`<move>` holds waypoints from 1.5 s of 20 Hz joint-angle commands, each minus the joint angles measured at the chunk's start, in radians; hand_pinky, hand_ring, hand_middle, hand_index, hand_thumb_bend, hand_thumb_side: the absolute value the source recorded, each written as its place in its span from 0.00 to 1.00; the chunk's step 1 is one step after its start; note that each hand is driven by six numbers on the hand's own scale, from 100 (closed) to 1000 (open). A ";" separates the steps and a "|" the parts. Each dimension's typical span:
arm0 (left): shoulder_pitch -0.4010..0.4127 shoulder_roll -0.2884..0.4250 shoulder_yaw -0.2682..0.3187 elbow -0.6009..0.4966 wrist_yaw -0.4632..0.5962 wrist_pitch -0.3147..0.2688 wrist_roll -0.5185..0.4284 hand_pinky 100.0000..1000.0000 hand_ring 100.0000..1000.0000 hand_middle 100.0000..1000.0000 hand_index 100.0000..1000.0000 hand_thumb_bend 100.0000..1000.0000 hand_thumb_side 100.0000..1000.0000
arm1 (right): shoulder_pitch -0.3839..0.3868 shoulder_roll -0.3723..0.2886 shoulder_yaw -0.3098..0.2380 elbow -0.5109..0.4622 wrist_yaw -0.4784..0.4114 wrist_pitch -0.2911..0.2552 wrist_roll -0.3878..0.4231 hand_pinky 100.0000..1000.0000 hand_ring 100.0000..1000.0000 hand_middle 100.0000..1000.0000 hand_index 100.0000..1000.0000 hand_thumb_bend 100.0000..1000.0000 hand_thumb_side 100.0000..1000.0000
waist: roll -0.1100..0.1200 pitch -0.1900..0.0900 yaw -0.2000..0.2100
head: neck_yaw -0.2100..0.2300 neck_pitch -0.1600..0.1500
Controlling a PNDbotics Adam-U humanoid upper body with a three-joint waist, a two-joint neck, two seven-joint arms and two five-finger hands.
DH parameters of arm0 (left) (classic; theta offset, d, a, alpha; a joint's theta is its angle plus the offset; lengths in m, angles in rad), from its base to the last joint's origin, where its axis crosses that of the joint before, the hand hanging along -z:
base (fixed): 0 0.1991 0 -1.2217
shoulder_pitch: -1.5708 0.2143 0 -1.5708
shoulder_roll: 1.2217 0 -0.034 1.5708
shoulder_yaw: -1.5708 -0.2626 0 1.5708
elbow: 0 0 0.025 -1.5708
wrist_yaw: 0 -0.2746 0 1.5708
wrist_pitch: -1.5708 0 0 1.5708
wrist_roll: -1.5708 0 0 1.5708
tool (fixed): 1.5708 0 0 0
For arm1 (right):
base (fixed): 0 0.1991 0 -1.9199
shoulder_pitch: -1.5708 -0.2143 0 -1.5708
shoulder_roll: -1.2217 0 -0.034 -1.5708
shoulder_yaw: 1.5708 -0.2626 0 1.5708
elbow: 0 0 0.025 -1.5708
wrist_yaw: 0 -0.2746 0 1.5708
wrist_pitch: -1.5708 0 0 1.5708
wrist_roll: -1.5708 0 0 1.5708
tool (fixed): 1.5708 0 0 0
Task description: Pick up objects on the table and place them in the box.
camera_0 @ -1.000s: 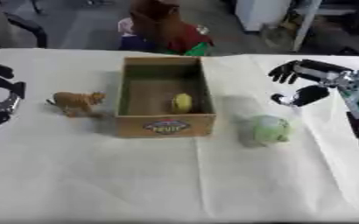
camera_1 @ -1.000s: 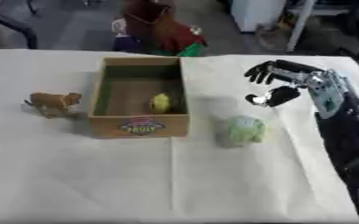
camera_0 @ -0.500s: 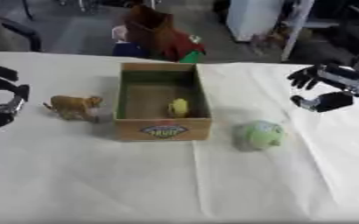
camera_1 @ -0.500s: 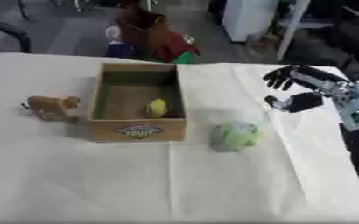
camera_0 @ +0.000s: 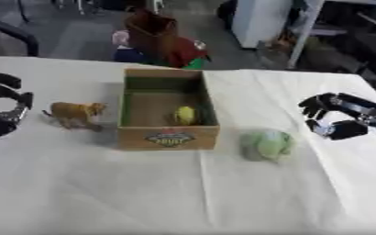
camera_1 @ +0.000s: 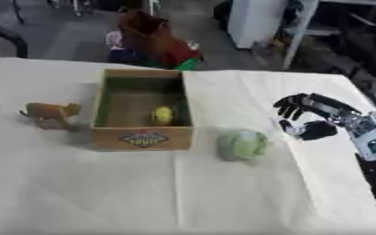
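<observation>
White-covered table (camera_0: 103, 197); box (camera_0: 168, 137) central, yellow toy (camera_0: 185, 114) inside. Green toy (camera_0: 267, 144) right of box, brown animal (camera_0: 75, 113) left. Right hand (camera_1: 312, 117) empty with fingers spread beyond the green toy, probably its target; left hand (camera_0: 0, 108) empty, half-curled, idle.

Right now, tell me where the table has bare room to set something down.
Bare cloth spans the near table, in front of the box and green toy. Another patch lies between green toy and right hand. Tight: brown animal toy beside the box, left hand nearby.
</observation>
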 commanded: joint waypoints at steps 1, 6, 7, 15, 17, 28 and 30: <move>-0.013 0.031 0.009 -0.008 -0.002 0.001 -0.002 0.72 0.52 0.53 0.62 0.19 0.00 | -0.034 0.013 0.020 -0.027 -0.011 -0.327 0.328 0.62 0.67 0.65 0.85 0.00 0.18 | 0.006 -0.008 0.002 | -0.003 0.005; -0.015 0.029 0.010 -0.010 -0.002 0.000 -0.001 0.72 0.52 0.53 0.62 0.19 0.00 | -0.050 0.047 0.027 -0.037 0.057 -0.327 0.328 0.64 0.70 0.68 0.86 0.04 0.24 | 0.013 -0.003 0.010 | -0.004 0.005; -0.014 0.029 0.011 -0.010 -0.002 0.000 -0.001 0.72 0.52 0.53 0.62 0.19 0.00 | -0.050 0.048 0.027 -0.038 0.071 -0.327 0.328 0.65 0.71 0.69 0.86 0.05 0.25 | 0.014 -0.002 0.010 | -0.005 0.005; -0.015 0.028 0.009 -0.009 -0.002 0.000 -0.002 0.72 0.52 0.53 0.62 0.19 0.00 | -0.048 0.044 0.025 -0.060 0.278 -0.327 0.328 0.74 0.82 0.83 0.91 0.32 0.41 | 0.015 -0.001 0.007 | -0.005 0.005; -0.014 0.028 0.010 -0.009 -0.002 -0.001 -0.001 0.72 0.52 0.53 0.62 0.19 0.00 | -0.046 0.042 0.022 -0.061 0.337 -0.327 0.328 0.76 0.83 0.84 0.92 0.39 0.45 | 0.017 -0.001 0.007 | -0.006 0.005; -0.016 0.025 0.009 -0.009 -0.002 -0.001 -0.001 0.72 0.52 0.53 0.62 0.19 0.00 | -0.039 0.046 0.011 -0.037 0.649 -0.327 0.212 0.72 0.74 0.76 0.82 0.38 0.72 | 0.023 0.003 0.004 | -0.008 0.005; -0.016 0.025 0.008 -0.009 -0.002 -0.001 -0.002 0.72 0.52 0.53 0.62 0.19 0.00 | -0.039 0.050 0.009 -0.028 0.689 -0.327 0.161 0.69 0.69 0.71 0.77 0.39 0.72 | 0.025 0.003 0.005 | -0.009 0.005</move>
